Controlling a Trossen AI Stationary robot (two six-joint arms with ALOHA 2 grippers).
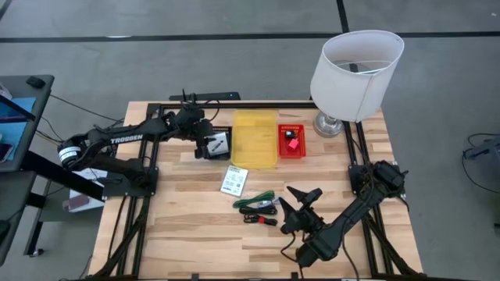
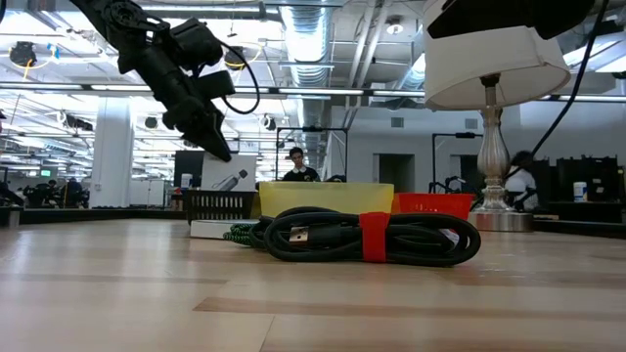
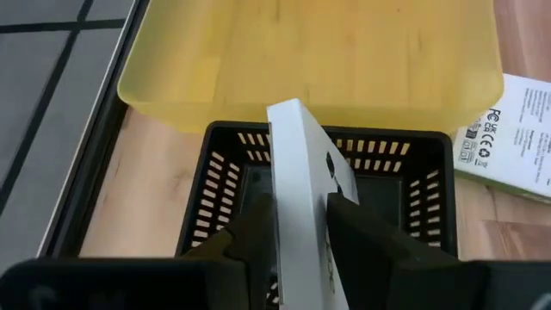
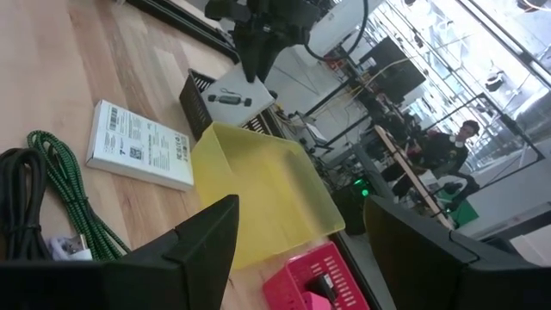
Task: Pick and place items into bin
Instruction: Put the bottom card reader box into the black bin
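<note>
My left gripper (image 1: pixel 205 146) is shut on a white flat pack (image 3: pixel 297 164) above a black slotted basket (image 3: pixel 215 185), which stands next to a yellow bin (image 1: pixel 254 139). A small red bin (image 1: pixel 291 142) holds a red piece and a dark piece. Another white labelled pack (image 1: pixel 233 180) lies flat on the table. Near it are a green-and-black cable (image 1: pixel 258 203) and a coiled black cable with a red tie (image 2: pixel 372 237). My right gripper (image 1: pixel 301 200) hovers open by the cables at the table's near side, touching nothing. My left gripper pinches the white flat pack between its two fingers (image 3: pixel 258 232), one on each broad face (image 3: pixel 317 185). The fingers slant down from the table's left. The pack stands on edge, tilted, over the basket's opening (image 2: pixel 230 176). Whether its lower end touches the basket I cannot tell.
A table lamp with a white shade (image 1: pixel 356 64) stands at the far right corner, beside the red bin. A dark frame (image 1: pixel 195 104) runs along the far and side edges. Bare wood (image 1: pixel 180 234) lies at the near left. People are in the room behind the table.
</note>
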